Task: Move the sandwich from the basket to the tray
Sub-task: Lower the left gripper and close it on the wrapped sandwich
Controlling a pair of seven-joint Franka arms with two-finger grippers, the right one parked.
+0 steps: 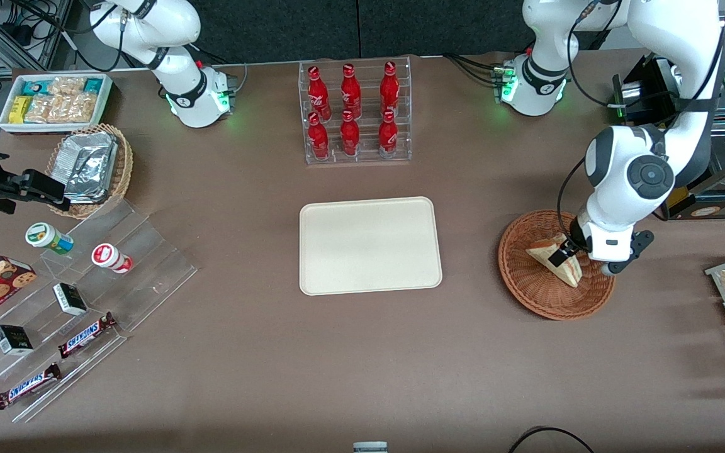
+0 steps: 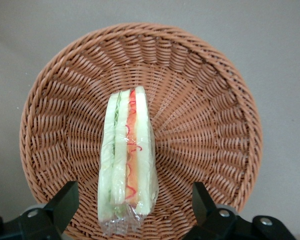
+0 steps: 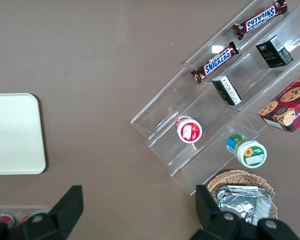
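The gripper [image 2: 130,202] hangs over the basket [image 2: 210,85], and its two black fingers [image 2: 64,202] are spread wide apart, one on each side of the sandwich [image 2: 128,160]. The fingers do not touch the sandwich. The sandwich stands on its edge inside the basket, so its layers show: white bread on the outside, with green, pale and red stripes in the middle. It has a clear wrap around it. In the front view the gripper [image 1: 569,251] is low over the sandwich [image 1: 557,259], which lies in the basket [image 1: 526,283] near the working arm's end of the table. The basket is round, reddish-brown and woven. Beside the basket, near the middle of the table, lies the tray [image 1: 370,245]. It is flat, cream-white, and has nothing on it. The basket and the tray are apart and do not touch. Farther from the front camera than the tray stands a clear rack of red bottles [image 1: 354,110]. Toward the parked arm's end of the table there are clear steps with Snickers bars [image 1: 85,333] and a tan basket of foil packets [image 1: 89,167].
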